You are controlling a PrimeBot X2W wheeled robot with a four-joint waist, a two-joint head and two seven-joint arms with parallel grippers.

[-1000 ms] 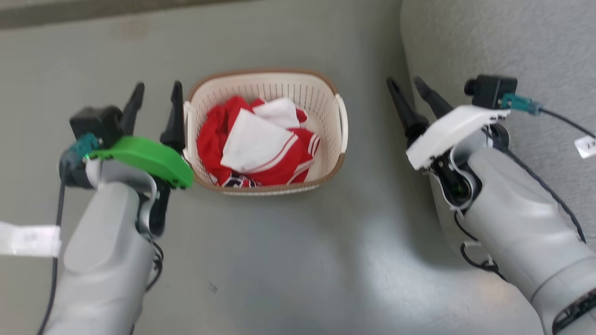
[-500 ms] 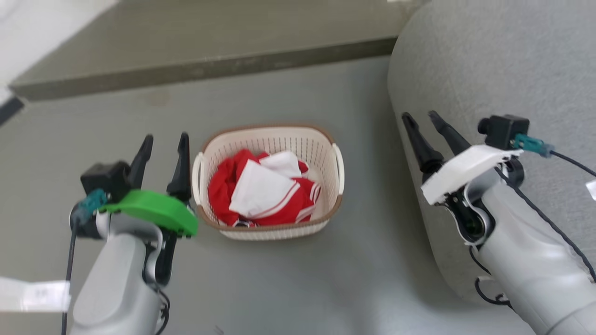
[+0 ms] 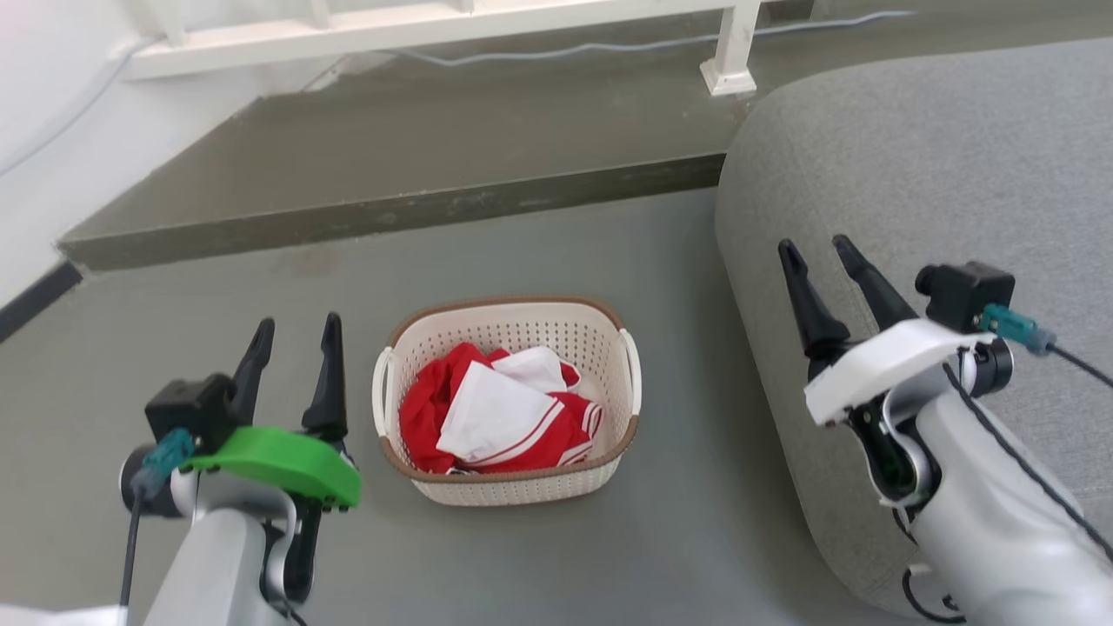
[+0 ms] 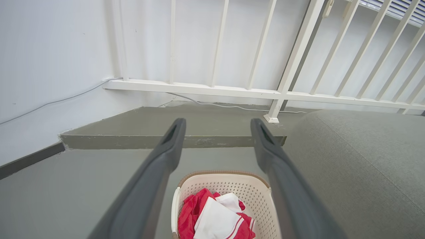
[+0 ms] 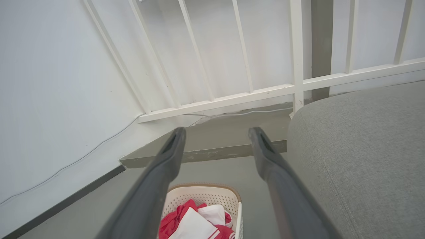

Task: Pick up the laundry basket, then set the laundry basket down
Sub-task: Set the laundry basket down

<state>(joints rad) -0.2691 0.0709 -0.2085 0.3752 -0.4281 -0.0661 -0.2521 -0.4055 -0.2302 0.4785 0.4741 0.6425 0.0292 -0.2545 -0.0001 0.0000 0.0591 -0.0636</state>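
The laundry basket [image 3: 513, 335], cream-white and perforated with a brown rim, stands on the grey floor and holds red and white clothes [image 3: 496, 417]. It also appears low in the left wrist view [image 4: 229, 186] and the right wrist view [image 5: 206, 196]. My left gripper [image 3: 294, 329] is open, raised to the left of the basket and apart from it. My right gripper [image 3: 817, 248] is open, held high to the right in front of the grey sofa. Nothing sits between either pair of fingers.
A grey sofa [image 3: 913, 200] fills the right side. A raised step [image 3: 391, 209] runs behind the basket, with a white railing [image 4: 232, 89] and a cable along the wall. A white wall closes the left side.
The head view has tilted up and pulled away, so the step and railing came into sight. The basket stays on the floor. Both grippers remain open and now sit farther from the basket.
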